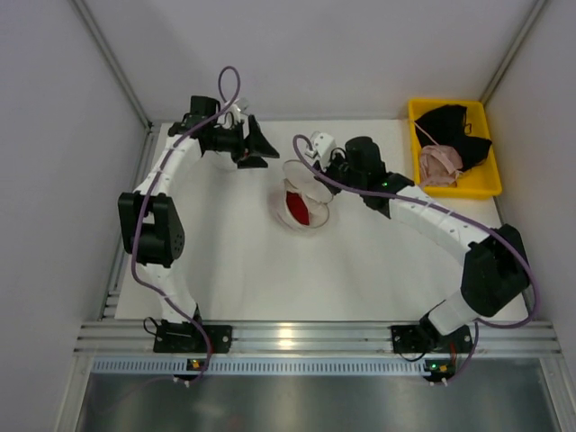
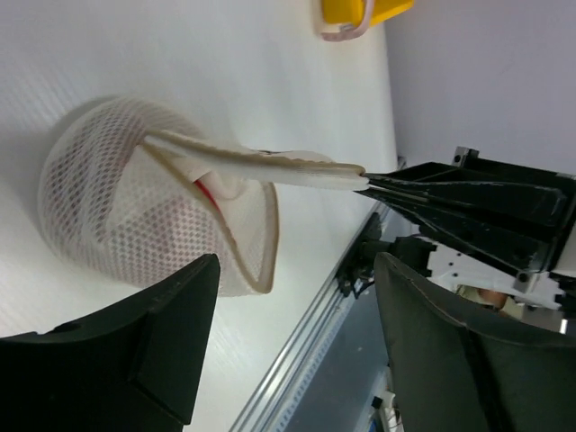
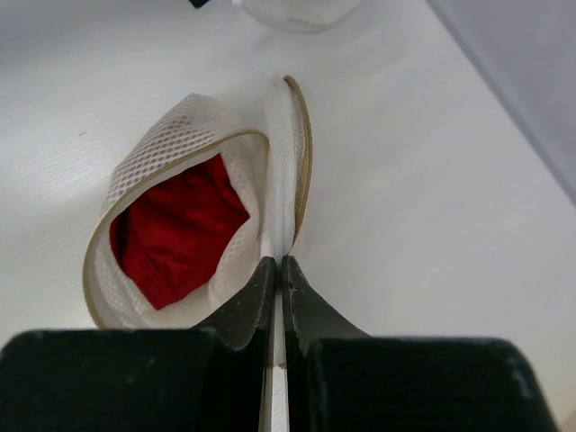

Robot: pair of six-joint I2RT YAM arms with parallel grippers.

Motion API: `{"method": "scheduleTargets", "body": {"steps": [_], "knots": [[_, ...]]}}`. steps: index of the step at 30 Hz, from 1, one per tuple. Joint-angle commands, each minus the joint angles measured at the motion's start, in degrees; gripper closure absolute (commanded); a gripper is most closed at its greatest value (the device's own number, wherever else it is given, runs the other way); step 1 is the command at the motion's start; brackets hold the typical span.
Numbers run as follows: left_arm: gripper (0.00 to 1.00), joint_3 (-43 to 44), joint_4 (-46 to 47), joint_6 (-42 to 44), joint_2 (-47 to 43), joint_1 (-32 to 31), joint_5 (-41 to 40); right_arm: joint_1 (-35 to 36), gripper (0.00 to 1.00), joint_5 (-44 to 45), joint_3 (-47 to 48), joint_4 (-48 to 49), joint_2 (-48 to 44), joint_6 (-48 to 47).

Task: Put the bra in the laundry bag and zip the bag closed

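The laundry bag (image 1: 303, 205) lies open on the white table, its white mesh body (image 2: 117, 202) on its side. The red bra (image 1: 296, 208) sits bunched inside it, seen through the opening in the right wrist view (image 3: 175, 229). My right gripper (image 1: 321, 177) is shut on the bag's lid flap (image 3: 286, 171) and holds it up on edge; its fingertips meet on the flap (image 3: 278, 270). In the left wrist view the flap (image 2: 261, 166) runs to the right gripper's fingers (image 2: 450, 198). My left gripper (image 1: 260, 151) is open and empty, left of the bag, apart from it (image 2: 297, 342).
A yellow bin (image 1: 487, 183) at the back right holds a black garment (image 1: 454, 124) and a pale pink bra (image 1: 439, 164). Its corner shows in the left wrist view (image 2: 355, 13). Grey walls close in the table's back and sides. A metal rail (image 1: 297, 337) runs along the near edge.
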Motion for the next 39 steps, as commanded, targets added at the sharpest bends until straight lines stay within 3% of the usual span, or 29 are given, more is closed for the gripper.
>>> {"method": "scheduleTargets", "body": {"steps": [1,9,17,25,28,29,30,32,33,35,36,39], "knots": [[0.23,-2.40,4.35,-10.07,-3.57,-1.30,4.63,2.40,1.00,4.76,-0.38,8.71,-4.02,-5.60],[0.14,-2.76,6.80,-15.08,-1.64,-5.08,3.49,8.11,1.00,10.13,-2.57,10.56,-5.96,-11.05],[0.16,-5.13,7.95,-15.53,-0.33,-7.80,2.26,12.16,1.00,10.74,-4.68,11.27,-7.63,-13.43],[0.55,-5.13,8.04,-12.28,1.61,-9.65,3.31,13.31,1.00,10.40,-3.36,10.48,-7.27,-11.94],[0.67,-5.57,8.04,-10.52,1.79,-9.48,5.67,12.87,1.00,5.94,-2.05,7.68,-7.45,-10.10],[0.71,-5.83,8.04,-9.91,1.70,-9.48,6.21,12.17,0.96,4.52,0.22,7.14,-6.93,-7.22],[0.79,-6.44,8.04,-9.38,1.61,-9.39,6.65,9.90,0.86,3.20,1.72,3.05,-6.66,-5.28],[0.86,-7.50,8.04,-7.62,1.26,-8.78,8.41,4.65,0.73,-1.89,6.62,-1.71,-4.92,1.03],[0.89,-8.64,8.04,-6.74,1.17,-8.60,9.20,2.35,0.57,-3.74,8.31,-2.96,-4.21,3.42],[0.94,-9.96,8.04,-4.55,0.73,-7.90,12.00,-4.40,0.43,-9.97,12.34,-5.77,-2.19,10.17],[0.96,-11.36,8.04,-3.58,0.47,-7.46,13.06,-6.71,0.30,-12.09,13.50,-8.31,-1.40,12.13],[1.00,-13.04,8.13,0.99,-0.49,-6.84,16.31,-14.62,0.16,-22.97,17.02,-12.01,2.73,19.25]]}}
